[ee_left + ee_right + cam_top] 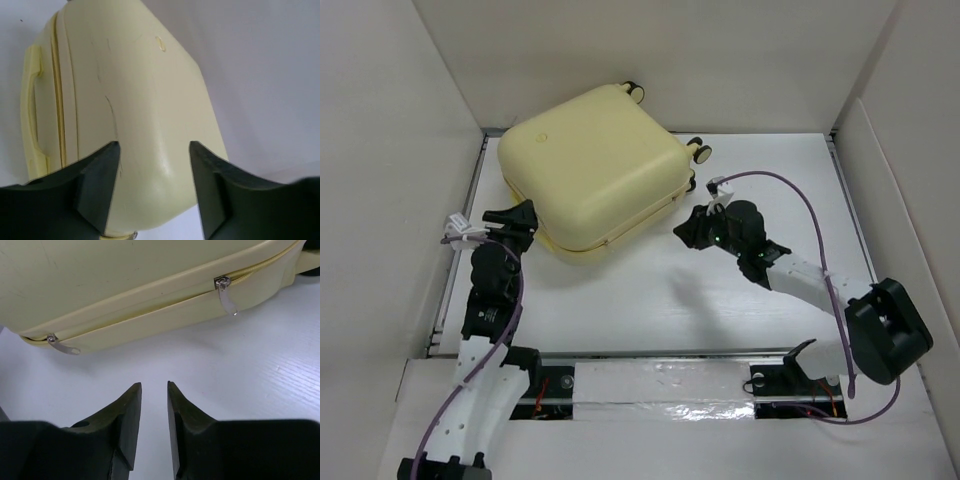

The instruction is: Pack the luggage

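Note:
The pale-yellow luggage [590, 165] lies closed on its side at the back left of the white table, wheels [700, 150] toward the back right. My left gripper [520, 215] is open at its near-left corner. In the left wrist view the rounded shell corner [145, 165] shows between the spread fingers [100, 175], with the handle [30, 100] at left and the round emblem [160, 43] above. My right gripper [690, 232] sits just off the near-right side, jaws a narrow gap apart and empty. Its view shows the zipped seam and two metal zipper pulls [227, 297] [62, 345].
White walls enclose the table [650, 300] on the left, back and right. A rail with silver tape [660, 392] runs along the near edge between the arm bases. A purple cable [820, 220] loops over the right arm.

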